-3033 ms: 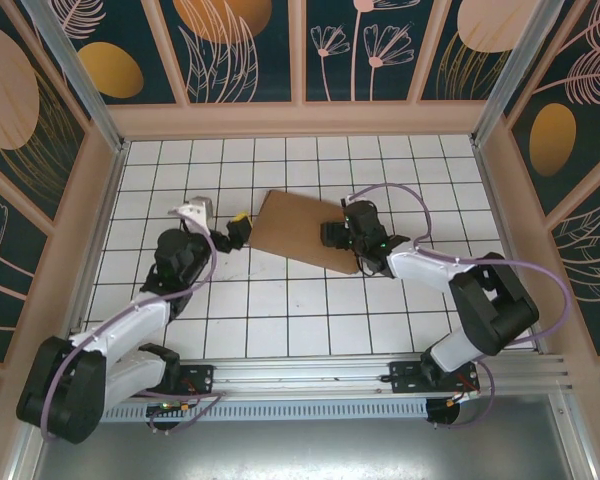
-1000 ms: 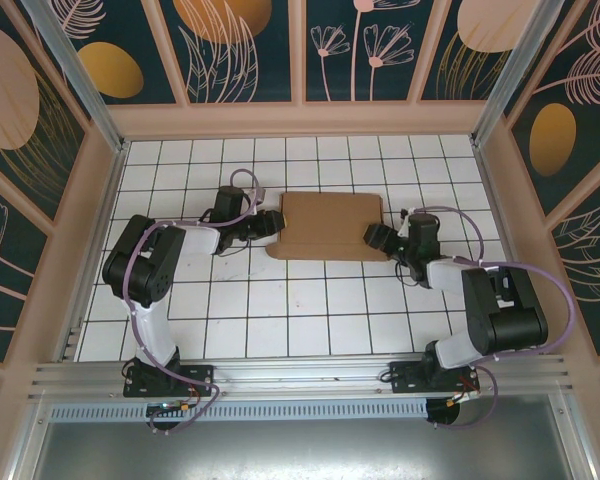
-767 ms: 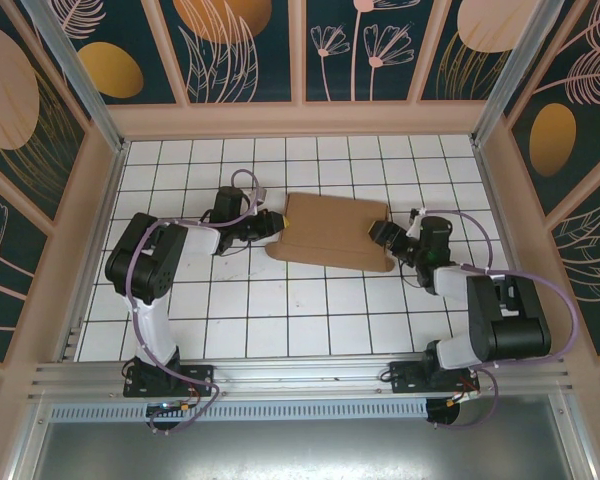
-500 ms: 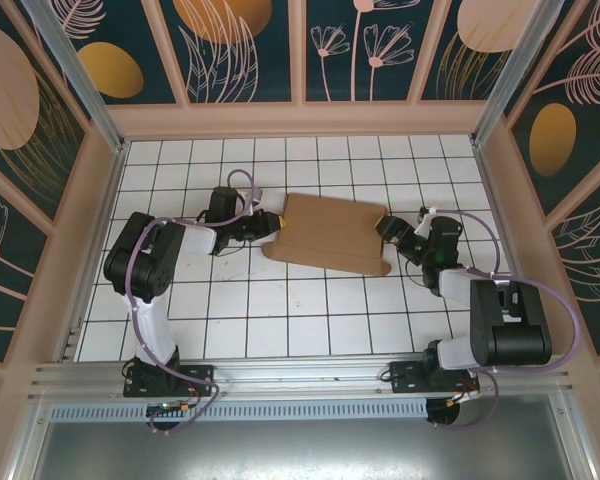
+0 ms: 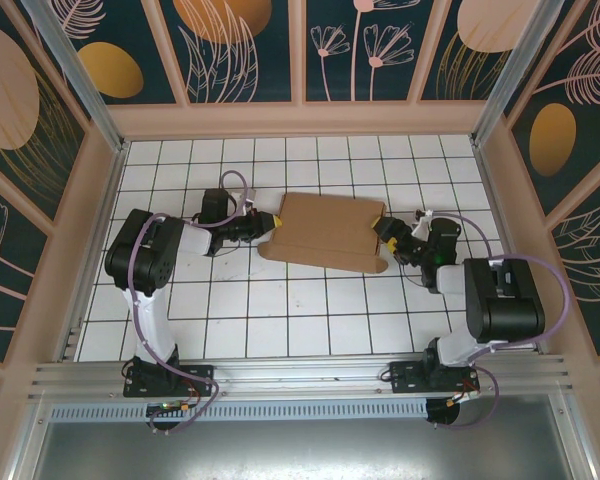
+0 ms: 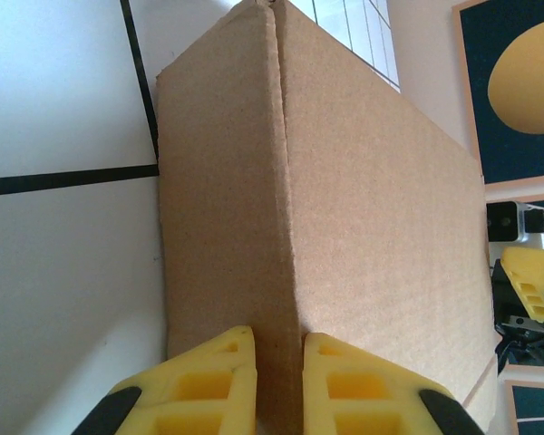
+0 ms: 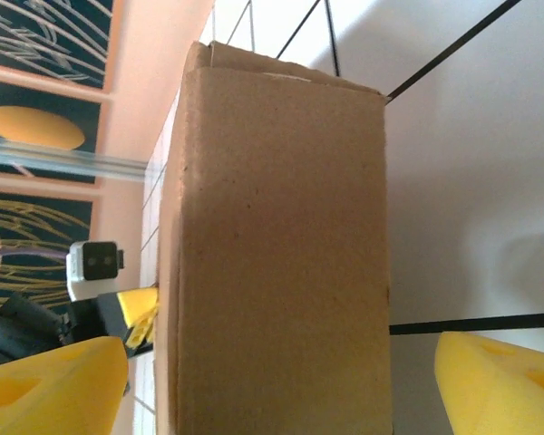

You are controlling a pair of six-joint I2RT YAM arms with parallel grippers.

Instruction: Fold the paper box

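Observation:
The paper box (image 5: pixel 325 230) is a brown cardboard piece lying folded on the white tiled floor in the top view. My left gripper (image 5: pixel 266 224) is at its left end. In the left wrist view its yellow fingers (image 6: pixel 222 373) are shut on a raised cardboard fold (image 6: pixel 281 227), with the gripper (image 6: pixel 279 340) pinching that ridge. My right gripper (image 5: pixel 385 236) is at the box's right end. In the right wrist view the gripper (image 7: pixel 276 362) is open wide, with the box's end (image 7: pixel 286 227) between its fingers (image 7: pixel 59 385) and touching neither.
The tiled floor (image 5: pixel 310 320) is ringed by peach-framed patterned walls (image 5: pixel 300 50). An aluminium rail (image 5: pixel 300 375) runs along the near edge with both arm bases. The right gripper's yellow finger (image 6: pixel 530 281) shows past the box's far end.
The box has turned from lying diagonally to lying across the floor. Both arms have moved to its two ends, and the left gripper has taken hold of the left fold.

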